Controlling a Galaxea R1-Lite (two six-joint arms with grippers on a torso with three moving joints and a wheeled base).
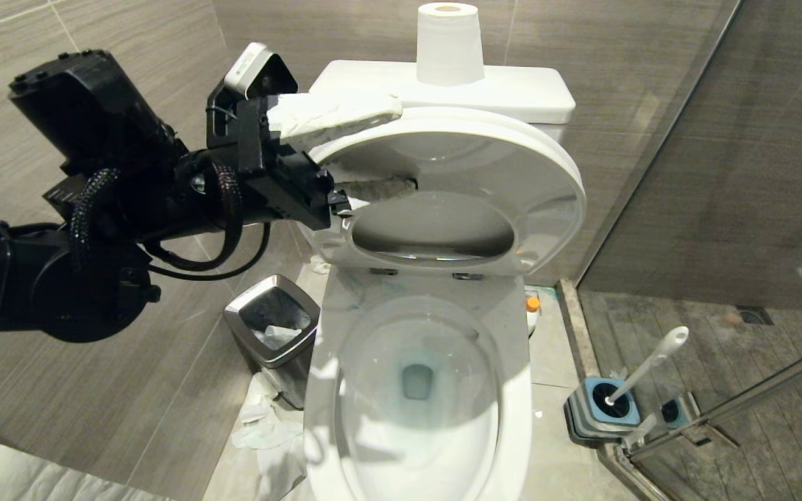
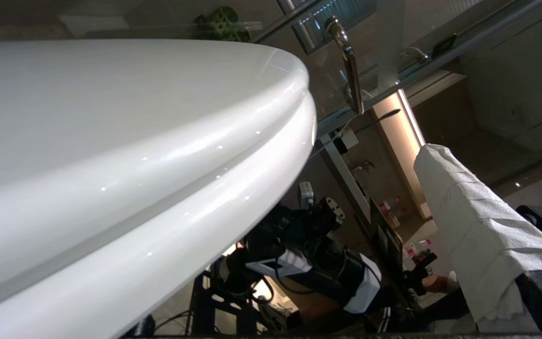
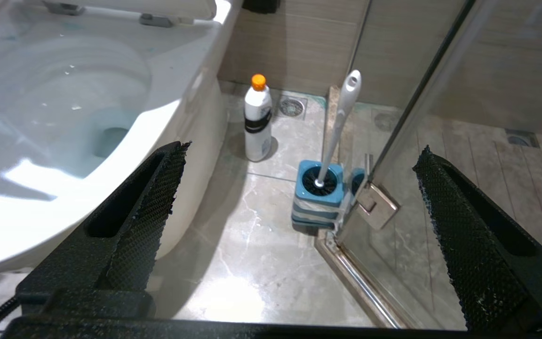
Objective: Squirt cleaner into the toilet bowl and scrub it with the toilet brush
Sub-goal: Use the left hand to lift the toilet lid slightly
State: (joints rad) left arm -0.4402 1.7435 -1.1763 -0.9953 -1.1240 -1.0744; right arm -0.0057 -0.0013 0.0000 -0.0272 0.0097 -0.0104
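The toilet bowl point(image 1: 521, 417) stands open below me, its seat and lid point(image 1: 484, 160) tilted up together. The cleaner shows as a turquoise tint point(image 1: 416, 381) around the drain and faint streaks on the back rim. My left gripper point(image 1: 404, 146) is open, its jaws on either side of the lid's left edge. Its paper-wrapped finger point(image 2: 468, 226) lies along the lid's back. The toilet brush point(image 1: 645, 369) stands in its blue holder point(image 1: 606, 410) on the floor to the right. My right gripper point(image 3: 301, 150) hangs open and empty above that floor, higher than the toilet brush point(image 3: 339, 122).
A white bottle with an orange cap point(image 3: 258, 122) stands on the floor between toilet and brush. A chrome-rimmed bin point(image 1: 272, 327) and crumpled tissue point(image 1: 262, 424) sit left of the bowl. A toilet roll point(image 1: 448, 42) rests on the tank. A glass shower door point(image 1: 721, 209) closes off the right.
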